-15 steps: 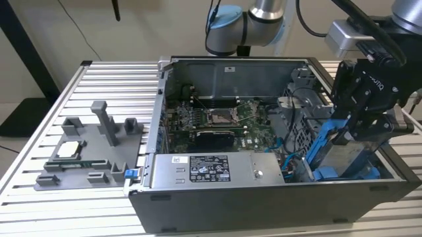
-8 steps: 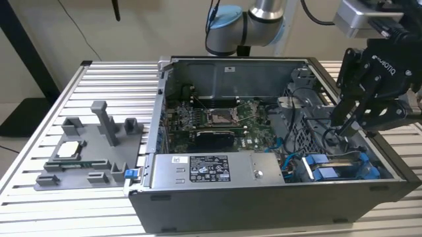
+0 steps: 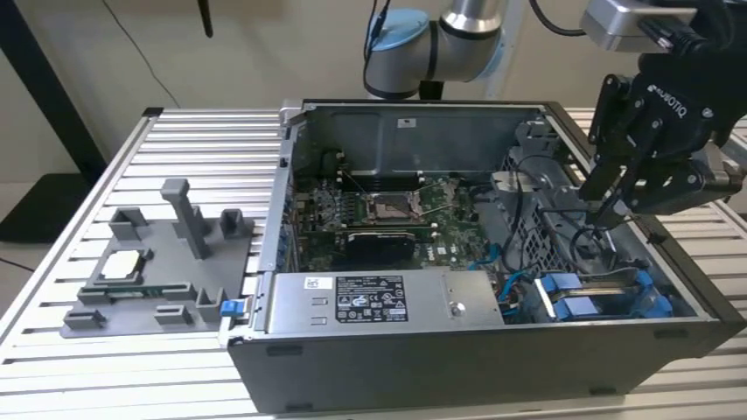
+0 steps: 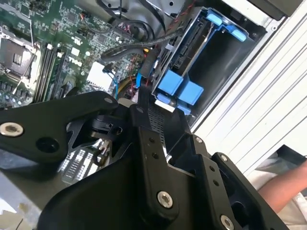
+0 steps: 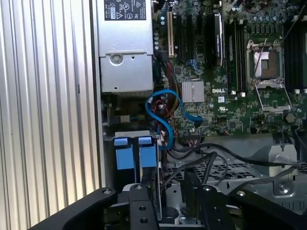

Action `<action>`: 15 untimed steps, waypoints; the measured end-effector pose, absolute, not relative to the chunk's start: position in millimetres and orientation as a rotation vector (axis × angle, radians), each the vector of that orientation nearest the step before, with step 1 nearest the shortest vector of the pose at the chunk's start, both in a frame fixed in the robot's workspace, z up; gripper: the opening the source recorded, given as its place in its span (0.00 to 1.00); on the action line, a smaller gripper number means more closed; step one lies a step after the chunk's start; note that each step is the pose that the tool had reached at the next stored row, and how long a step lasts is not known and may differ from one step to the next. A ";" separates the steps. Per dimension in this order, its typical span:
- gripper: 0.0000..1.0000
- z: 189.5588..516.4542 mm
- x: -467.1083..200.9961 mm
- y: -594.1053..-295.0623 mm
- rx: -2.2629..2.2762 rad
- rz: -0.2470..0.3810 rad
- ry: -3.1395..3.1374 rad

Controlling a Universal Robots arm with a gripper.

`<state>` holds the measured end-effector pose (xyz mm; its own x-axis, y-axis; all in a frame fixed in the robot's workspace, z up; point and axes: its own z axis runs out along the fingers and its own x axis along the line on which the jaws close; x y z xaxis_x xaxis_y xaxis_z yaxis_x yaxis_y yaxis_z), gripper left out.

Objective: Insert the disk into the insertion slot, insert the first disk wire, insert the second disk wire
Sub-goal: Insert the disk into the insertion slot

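Observation:
The open computer case (image 3: 280, 219) lies on its side on a slatted table. The disk's blue carrier (image 3: 589, 304) sits in the insertion slot, the drive bay in the case's corner at the exterior view's lower right; both wrist views show its blue tabs (image 4: 177, 91) (image 5: 136, 154). A blue wire (image 5: 163, 108) (image 4: 138, 79) loops from the motherboard toward the bay, and black wires (image 3: 583, 243) (image 4: 139, 48) run beside it. My black gripper (image 3: 604, 210) (image 4: 144, 103) (image 5: 160, 194) points down into the case just behind the bay, among the black wires.
A grey labelled power-supply box (image 3: 386, 302) fills the case's front beside the bay. The motherboard (image 3: 386, 214) lies behind it. A grey fixture plate (image 3: 164, 262) with upright posts stands on the table at the exterior view's left. A person's arm (image 4: 283, 187) shows beyond the table edge.

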<state>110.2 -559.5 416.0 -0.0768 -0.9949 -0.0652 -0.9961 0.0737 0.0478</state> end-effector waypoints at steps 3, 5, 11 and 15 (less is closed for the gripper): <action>1.00 415.9 110.2 -559.4 -2.124 0.124 2.291; 1.00 415.9 110.2 -558.5 -2.124 0.125 2.290; 1.00 416.0 110.2 -548.5 -2.124 0.124 2.290; 1.00 415.4 110.6 -542.9 -2.123 0.122 2.289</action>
